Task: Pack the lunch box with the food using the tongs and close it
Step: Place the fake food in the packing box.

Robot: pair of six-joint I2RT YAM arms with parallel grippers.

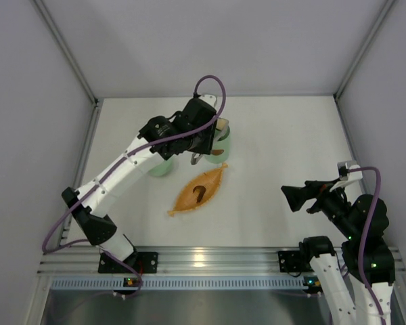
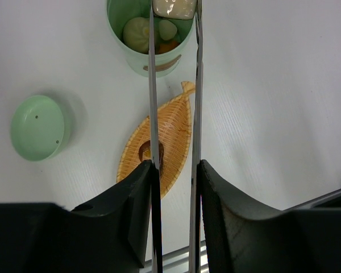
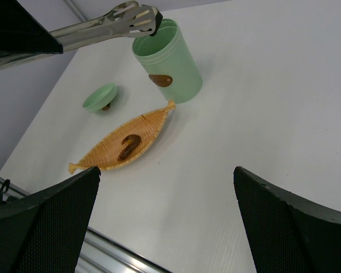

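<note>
Left hand is clamped on the tongs, both arms squeezed between its fingers. The tong tips sit right over the open mouth of the lunch box, pinching a pale beige square piece. Box stands upright toward the far middle of the tabletop, with a round beige bun, a small pale piece and something orange inside. Lid is off, lying on the tabletop left of the box, apart from it. Orange leaf tray sits just near of the box, one dark brown piece in it. Right hand is wide open and empty, over the near right, well apart from everything.
</note>
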